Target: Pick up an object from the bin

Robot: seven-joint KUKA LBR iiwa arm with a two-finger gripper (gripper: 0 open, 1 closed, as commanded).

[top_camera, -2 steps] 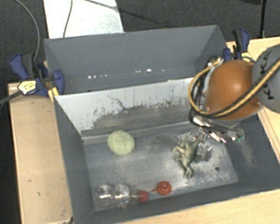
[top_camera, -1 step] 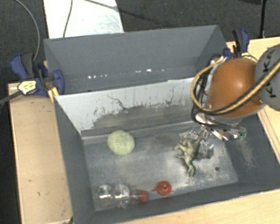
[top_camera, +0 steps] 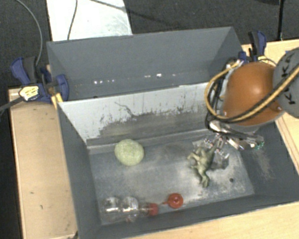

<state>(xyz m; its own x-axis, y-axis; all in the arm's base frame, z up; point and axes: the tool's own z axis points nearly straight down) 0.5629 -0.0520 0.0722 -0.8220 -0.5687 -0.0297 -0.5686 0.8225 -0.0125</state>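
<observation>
Just right of the middle of the bin (top_camera: 164,181) floor lies a small green toy figure (top_camera: 200,165), with bare floor to its left. The gripper (top_camera: 219,153) is right beside it on its far-right side; I cannot tell if it is apart or together. A pale ball (top_camera: 128,151) lies well to the left, and red bits (top_camera: 174,200) sit by the near wall.

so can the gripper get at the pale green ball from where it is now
Probably yes. The ball lies alone on bare bin floor with nothing over it; the gripper sits to its right, by a green toy figure.
</observation>
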